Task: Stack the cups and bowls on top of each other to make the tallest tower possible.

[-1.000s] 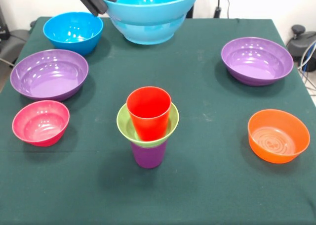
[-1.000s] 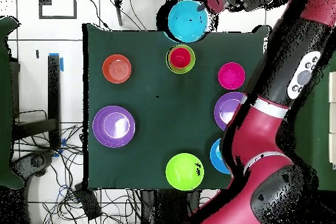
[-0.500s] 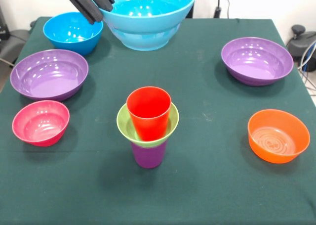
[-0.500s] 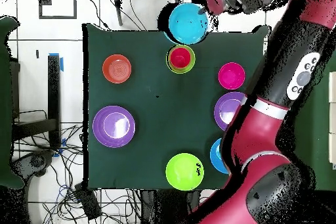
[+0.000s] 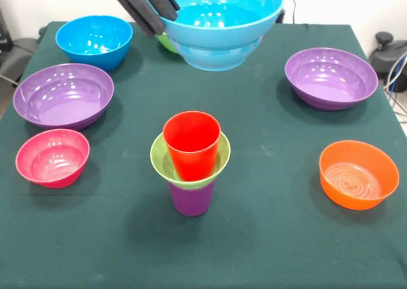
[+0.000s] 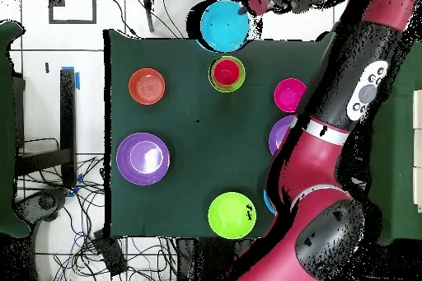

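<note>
Gripper clamped on big blue bowl

You have the gripper (image 5: 152, 8) pinching the rim of the blue bowl (image 5: 219, 22), lifted above the table (image 5: 267, 238). Your tower (image 5: 191, 165), purple cup, green bowl, red cup (image 5: 191, 143), stands mid-table, well apart

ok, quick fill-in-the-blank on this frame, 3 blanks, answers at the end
1. The gripper is shut on the rim of the large ____ bowl, held above the table.
2. In the tower, the red cup sits inside a lime green ____.
3. The bottom piece of the tower is the ____ cup.

Answers: blue; bowl; purple
</note>
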Tool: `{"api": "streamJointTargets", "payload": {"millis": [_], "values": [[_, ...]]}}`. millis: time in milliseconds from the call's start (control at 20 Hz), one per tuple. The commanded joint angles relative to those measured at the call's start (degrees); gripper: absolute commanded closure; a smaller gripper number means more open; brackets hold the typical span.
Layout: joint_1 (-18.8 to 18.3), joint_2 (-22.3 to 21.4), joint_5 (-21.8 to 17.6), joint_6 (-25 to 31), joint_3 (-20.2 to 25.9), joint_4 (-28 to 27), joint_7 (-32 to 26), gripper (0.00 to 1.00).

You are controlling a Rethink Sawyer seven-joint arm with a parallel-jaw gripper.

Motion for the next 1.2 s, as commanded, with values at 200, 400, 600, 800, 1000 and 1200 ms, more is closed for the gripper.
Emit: {"api": "streamJointTargets", "payload": {"millis": [200, 400, 600, 800, 1000, 1200], "values": [[1.9, 1.2, -5.2, -2.1, -7.6, -4.8, 3.9, 1.0], [2.0, 1.3, -6.8, -2.5, -7.2, -5.5, 2.6, 1.0], [2.1, 1.4, -9.3, -2.3, -6.5, -6.4, 1.1, 1.0], [2.1, 1.6, -11.9, -2.5, -5.1, -7.4, -0.4, 1.0], [2.1, 1.9, -13.4, -2.4, -3.9, -7.9, -1.1, 1.0], [2.2, 2.3, -14.8, -2.0, -2.7, -8.5, -1.7, 1.0]]}}
